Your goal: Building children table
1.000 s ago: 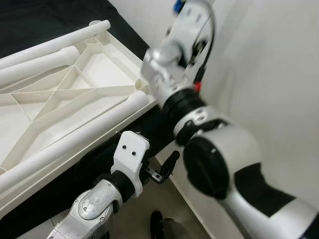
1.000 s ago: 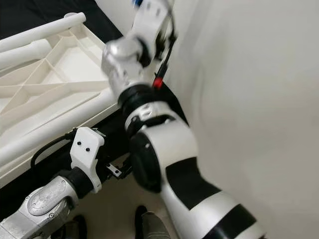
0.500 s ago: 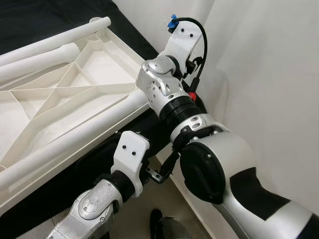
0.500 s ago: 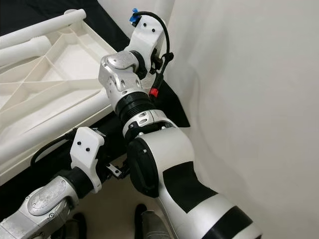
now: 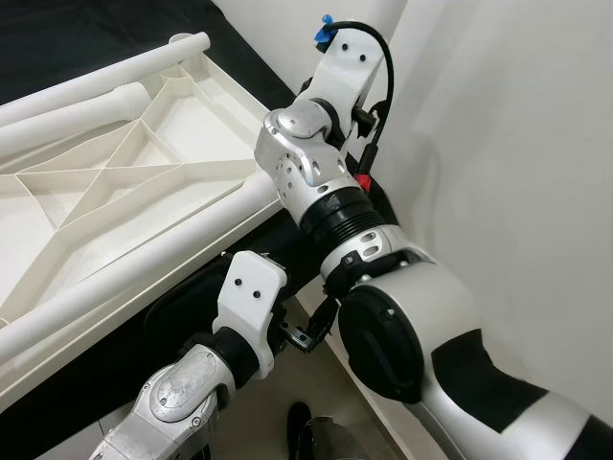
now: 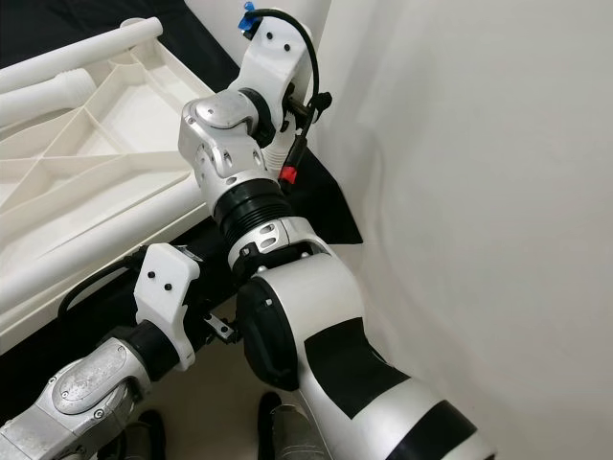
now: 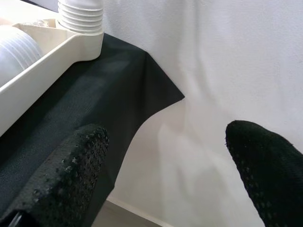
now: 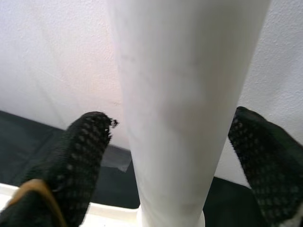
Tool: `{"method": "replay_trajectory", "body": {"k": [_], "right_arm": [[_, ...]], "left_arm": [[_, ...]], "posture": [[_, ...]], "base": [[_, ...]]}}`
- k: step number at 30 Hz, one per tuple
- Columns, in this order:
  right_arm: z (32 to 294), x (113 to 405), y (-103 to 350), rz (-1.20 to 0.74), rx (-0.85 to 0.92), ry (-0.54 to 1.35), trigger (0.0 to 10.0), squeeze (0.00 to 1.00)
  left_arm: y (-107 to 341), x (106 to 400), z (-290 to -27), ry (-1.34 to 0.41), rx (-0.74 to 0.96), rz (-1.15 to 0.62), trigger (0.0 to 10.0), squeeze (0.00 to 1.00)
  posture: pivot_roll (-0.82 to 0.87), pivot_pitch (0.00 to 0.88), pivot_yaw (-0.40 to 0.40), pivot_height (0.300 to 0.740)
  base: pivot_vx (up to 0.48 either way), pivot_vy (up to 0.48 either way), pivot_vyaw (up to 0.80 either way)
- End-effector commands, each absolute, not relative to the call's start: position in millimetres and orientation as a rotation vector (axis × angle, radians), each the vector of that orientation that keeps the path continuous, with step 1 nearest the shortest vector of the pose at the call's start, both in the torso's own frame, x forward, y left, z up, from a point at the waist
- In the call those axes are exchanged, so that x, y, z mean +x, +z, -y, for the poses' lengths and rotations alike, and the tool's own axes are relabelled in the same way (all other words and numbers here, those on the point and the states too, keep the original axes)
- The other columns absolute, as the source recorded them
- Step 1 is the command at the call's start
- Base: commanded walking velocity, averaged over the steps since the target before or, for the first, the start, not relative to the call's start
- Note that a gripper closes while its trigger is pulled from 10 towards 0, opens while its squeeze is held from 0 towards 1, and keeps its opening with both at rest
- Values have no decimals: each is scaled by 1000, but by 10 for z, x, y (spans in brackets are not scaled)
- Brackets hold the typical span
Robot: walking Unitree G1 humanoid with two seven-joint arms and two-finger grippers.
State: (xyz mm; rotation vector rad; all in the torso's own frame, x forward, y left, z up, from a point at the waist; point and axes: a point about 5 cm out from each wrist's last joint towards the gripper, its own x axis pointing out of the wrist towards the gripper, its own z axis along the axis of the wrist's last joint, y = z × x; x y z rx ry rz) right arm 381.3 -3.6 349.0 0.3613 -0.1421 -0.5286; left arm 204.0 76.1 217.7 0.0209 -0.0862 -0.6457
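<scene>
Head views — tabletop: a white plastic children's table top (image 5: pixel 115 192) lies upside down, ribbed underside up, on a surface covered with black cloth (image 5: pixel 86 34), against a white wall (image 5: pixel 517 144).
Head views — loose legs: one long white leg (image 5: pixel 105 72) lies along the tabletop's far edge, a second white tube (image 5: pixel 124 273) along its near edge, and a shorter one with a ridged end (image 5: pixel 57 105) rests inside the tray-like underside.
Head views — right arm: the silver right arm (image 5: pixel 335 206) reaches up over the near right corner of the tabletop, close to the wall; its white wrist housing (image 6: pixel 273 57) points upward at the top of the picture.
Head views — left arm: the left arm (image 5: pixel 206 369) sits low, below the near edge of the covered surface, its black fingers (image 5: pixel 316 321) aimed toward the wall.
Left wrist view — left gripper: the left gripper (image 7: pixel 165 175) is spread wide and holds nothing; beyond it hang the black cloth's corner (image 7: pixel 142 90) and the white wall.
Left wrist view — tabletop corner: the ridged lower end of an upright white leg stands at the corner of the tabletop's cream rim (image 7: pixel 47 61).
Right wrist view — right gripper: the right gripper (image 8: pixel 175 156) is wide, its fingers (image 8: pixel 78 161) on either side of an upright white table leg (image 8: pixel 180 104) standing at the tabletop corner; whether the pads press the leg cannot be told.
</scene>
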Motion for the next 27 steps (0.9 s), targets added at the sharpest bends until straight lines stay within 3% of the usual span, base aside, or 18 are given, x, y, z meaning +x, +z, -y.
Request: {"method": "replay_trajectory", "body": {"k": [1,12,13,16,17,27], "right_arm": [[17,3799,3476,147,351,-528,10000,1000],[15,3803,3485,158,344,-499,10000,1000],[16,3800,3490,171,343,-487,10000,894],[16,3799,3489,183,342,-474,10000,894],[18,3786,3501,203,341,-466,10000,0],[72,3694,3442,263,301,-436,10000,0]], "left_arm": [[2156,2021,-740,-664,23,81,10000,0],[2157,2024,-753,-666,24,81,10000,0],[2157,2026,-752,-666,22,81,10000,0],[2153,2030,-755,-665,20,79,10000,0],[2149,2032,-758,-665,21,78,10000,0],[2153,2048,-774,-666,31,83,10000,0]], "posture": [[54,348,-197,740],[57,345,-194,740],[57,340,-192,740],[58,338,-190,740],[58,332,-187,740],[57,310,-175,740]], "base": [[0,0,0],[0,0,0],[0,0,0],[0,0,0],[0,0,0],[0,0,0]]}}
